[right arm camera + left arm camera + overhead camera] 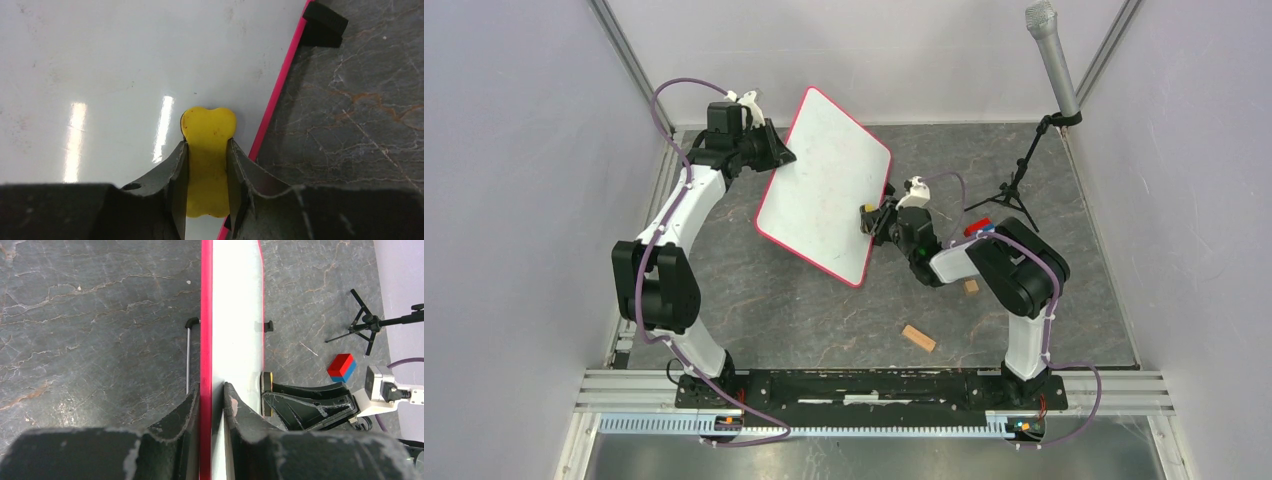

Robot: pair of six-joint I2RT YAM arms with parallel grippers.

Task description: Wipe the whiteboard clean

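The whiteboard (824,185) is white with a thin red rim, tilted up off the table, and its face shows no writing. My left gripper (776,152) is shut on its left edge; in the left wrist view (212,395) the fingers pinch the red rim (205,315). My right gripper (871,217) is shut on a yellow eraser (207,150) and presses it against the board's face (100,65) near the right rim. The eraser also shows edge-on in the left wrist view (267,390). Black clips (325,22) sit on the board's right edge.
A red and blue block (979,228) lies behind my right arm. Two small wooden blocks (918,338) lie on the dark marble table. A microphone on a tripod stand (1034,150) is at the back right. A thin metal rod (188,357) lies under the board.
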